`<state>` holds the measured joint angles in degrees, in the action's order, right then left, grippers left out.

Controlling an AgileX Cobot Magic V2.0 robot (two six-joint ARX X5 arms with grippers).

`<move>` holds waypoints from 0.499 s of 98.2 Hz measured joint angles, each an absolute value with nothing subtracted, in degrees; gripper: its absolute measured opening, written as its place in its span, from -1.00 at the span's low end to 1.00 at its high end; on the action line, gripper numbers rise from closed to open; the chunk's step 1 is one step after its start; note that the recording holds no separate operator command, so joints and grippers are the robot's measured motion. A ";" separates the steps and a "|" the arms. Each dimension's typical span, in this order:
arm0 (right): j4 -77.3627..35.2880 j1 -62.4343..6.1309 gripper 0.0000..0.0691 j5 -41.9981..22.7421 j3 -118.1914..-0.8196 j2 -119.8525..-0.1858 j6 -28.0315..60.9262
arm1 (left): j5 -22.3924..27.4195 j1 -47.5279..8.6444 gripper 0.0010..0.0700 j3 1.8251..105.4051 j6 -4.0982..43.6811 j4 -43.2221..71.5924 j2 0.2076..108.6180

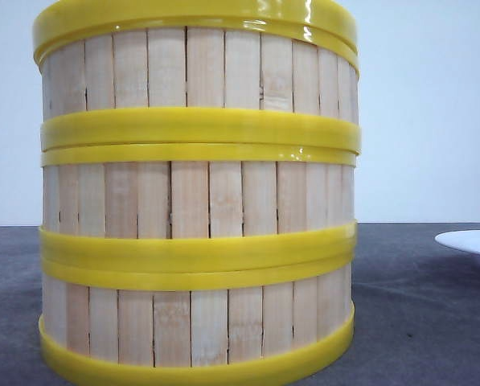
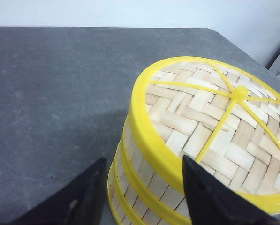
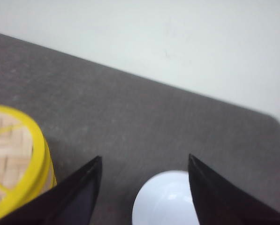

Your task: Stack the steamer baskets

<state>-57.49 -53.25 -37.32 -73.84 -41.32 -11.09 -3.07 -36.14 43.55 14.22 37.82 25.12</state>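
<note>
Yellow-rimmed slatted steamer baskets [image 1: 195, 201], stacked three high

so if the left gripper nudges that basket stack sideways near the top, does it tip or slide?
Probably tips or shears: the stack is about as tall as wide, three loose tiers. The glossy yellow rims look slippery, so the top tier may slide off first. Thin slats suggest it's light and moves easily on the table.
</note>
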 joint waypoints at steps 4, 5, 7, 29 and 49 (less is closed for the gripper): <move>-56.86 -53.25 0.03 -37.32 -70.57 -39.31 -12.19 | -3.07 -36.14 -0.16 43.55 14.22 37.82 25.12; -56.77 -53.25 0.03 -37.32 -69.82 -38.87 -12.47 | -3.07 -36.14 -0.16 43.55 14.22 37.82 25.12; -56.73 -53.25 0.03 -37.30 -68.47 -38.09 -12.99 | -3.07 -36.14 -0.16 43.55 14.22 37.82 25.12; -55.68 -53.25 0.03 -37.32 -63.96 -35.64 -16.25 | -3.07 -36.14 -0.16 43.55 14.22 37.82 25.12; -54.13 -53.25 -0.68 -37.32 -63.96 -35.55 -16.71 | -3.07 -36.14 -0.71 43.55 14.22 37.85 25.12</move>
<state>-54.13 -53.25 -37.32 -63.96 -35.55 -16.71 -3.07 -36.14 43.55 14.22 37.85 25.12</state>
